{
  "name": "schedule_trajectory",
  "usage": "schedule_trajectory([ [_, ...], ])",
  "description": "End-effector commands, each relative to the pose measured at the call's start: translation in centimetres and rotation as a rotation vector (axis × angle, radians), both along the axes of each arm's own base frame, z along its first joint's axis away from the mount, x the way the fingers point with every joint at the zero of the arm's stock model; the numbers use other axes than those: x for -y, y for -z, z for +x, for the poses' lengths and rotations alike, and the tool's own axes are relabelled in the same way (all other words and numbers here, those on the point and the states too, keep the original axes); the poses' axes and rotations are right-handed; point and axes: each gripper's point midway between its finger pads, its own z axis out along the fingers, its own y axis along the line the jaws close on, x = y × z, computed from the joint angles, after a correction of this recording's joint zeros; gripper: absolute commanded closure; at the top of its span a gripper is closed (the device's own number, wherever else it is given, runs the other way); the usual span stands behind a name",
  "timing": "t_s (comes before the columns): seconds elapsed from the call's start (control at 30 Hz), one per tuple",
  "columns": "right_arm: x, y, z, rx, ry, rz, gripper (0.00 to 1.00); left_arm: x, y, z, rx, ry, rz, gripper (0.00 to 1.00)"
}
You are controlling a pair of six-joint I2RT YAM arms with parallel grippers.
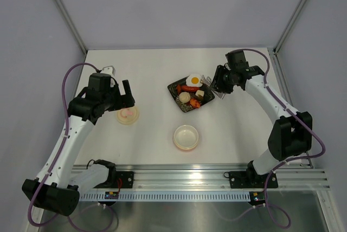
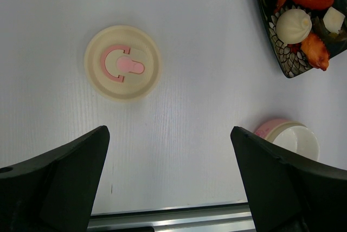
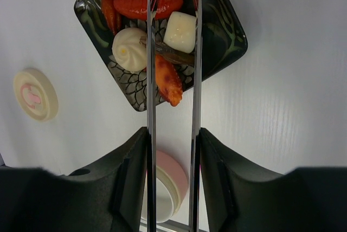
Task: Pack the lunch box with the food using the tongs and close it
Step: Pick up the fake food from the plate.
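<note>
My right gripper (image 3: 172, 141) is shut on the tongs (image 3: 151, 88), whose two silvery arms stand apart and reach out over the food. The tong arms straddle the pale cube (image 3: 180, 31). Their left arm crosses the red sausage (image 3: 165, 4), with its tip at the fried egg (image 1: 194, 80). A pale ball (image 3: 129, 49) and an orange piece (image 3: 169, 83) lie beside them. The lunch box (image 1: 186, 137) sits uncovered near the middle of the table's front edge. Its lid (image 1: 128, 115) lies apart, just in front of my left gripper (image 1: 123, 95), which is open and holds nothing.
The food lies on a black square tray (image 1: 174, 88) to the right of centre. An aluminium rail (image 1: 206, 180) runs along the near edge of the table. Grey enclosure walls rise behind and at both sides.
</note>
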Motion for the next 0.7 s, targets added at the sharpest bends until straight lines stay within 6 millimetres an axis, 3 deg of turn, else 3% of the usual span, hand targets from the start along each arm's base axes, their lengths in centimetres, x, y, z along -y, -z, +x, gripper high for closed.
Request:
schedule_trajectory([
  [0.0,-0.7,0.0,1.3,0.034,0.002,0.029,0.53,0.0,-0.7,0.8,0.035,-0.006,0.007,0.01],
  [0.23,-0.9,2.3,1.3,-0.009,-0.004,0.026,0.53,0.0,-0.8,0.9,0.036,-0.009,0.006,0.01],
  [0.67,-1.4,4.7,1.5,-0.029,0.018,0.060,0.52,0.0,-0.7,1.0,0.030,-0.004,0.007,0.01],
])
